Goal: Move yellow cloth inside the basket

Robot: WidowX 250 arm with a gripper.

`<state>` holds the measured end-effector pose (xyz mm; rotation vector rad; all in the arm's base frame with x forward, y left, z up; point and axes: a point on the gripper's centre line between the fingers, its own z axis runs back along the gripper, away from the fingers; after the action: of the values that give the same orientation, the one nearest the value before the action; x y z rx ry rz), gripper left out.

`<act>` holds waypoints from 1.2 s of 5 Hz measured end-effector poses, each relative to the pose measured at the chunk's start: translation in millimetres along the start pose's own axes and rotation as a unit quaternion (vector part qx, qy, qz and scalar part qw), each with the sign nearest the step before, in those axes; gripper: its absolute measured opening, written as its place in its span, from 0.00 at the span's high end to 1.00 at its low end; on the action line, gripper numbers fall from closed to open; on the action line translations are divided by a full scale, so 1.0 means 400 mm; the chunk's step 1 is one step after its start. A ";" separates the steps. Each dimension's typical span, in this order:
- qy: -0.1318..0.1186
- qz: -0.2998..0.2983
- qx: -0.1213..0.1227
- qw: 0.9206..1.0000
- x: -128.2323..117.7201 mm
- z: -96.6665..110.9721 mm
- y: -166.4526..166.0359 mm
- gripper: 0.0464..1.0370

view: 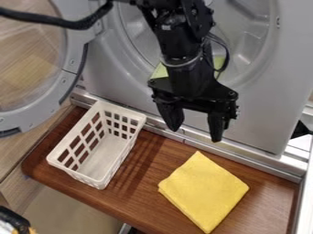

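Two fingers of the black pincer stand wide apart, tips down, nothing held btwn them. Folded yellow cloth lies flat on the brown wooden board, below the pincer in view & a bit R; its lowest corner runs close to the view's btm edge. White basket, upright on the same board, is L of & below the pincer, well apart from the cloth; cloth's outside it. Above/behind the pincer, a yellow-green thing in the machine's round opening is part hidden by the arm, maybe another cloth, hard to say. Round door, far L of the pincer, is cut off by the view's edge. Dark object, btm L corner, also cut off, can't ID. Black bit far R of the pincer, ditto.
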<state>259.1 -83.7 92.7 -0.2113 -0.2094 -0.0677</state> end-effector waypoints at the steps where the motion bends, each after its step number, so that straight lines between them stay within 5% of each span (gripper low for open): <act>1: 0.011 0.005 0.006 1.000 -0.008 -0.015 0.006 0.04; 2: 0.043 0.047 0.076 0.995 -0.033 -0.100 0.040 0.04; 3: 0.032 0.054 0.100 0.993 -0.025 -0.159 0.059 0.04; 4: 0.041 0.053 0.122 0.990 -0.038 -0.220 0.065 0.04; 6: -0.011 0.068 0.116 0.991 -0.011 -0.299 0.056 0.04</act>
<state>280.7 -87.4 -27.0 0.0063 -0.2228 0.0947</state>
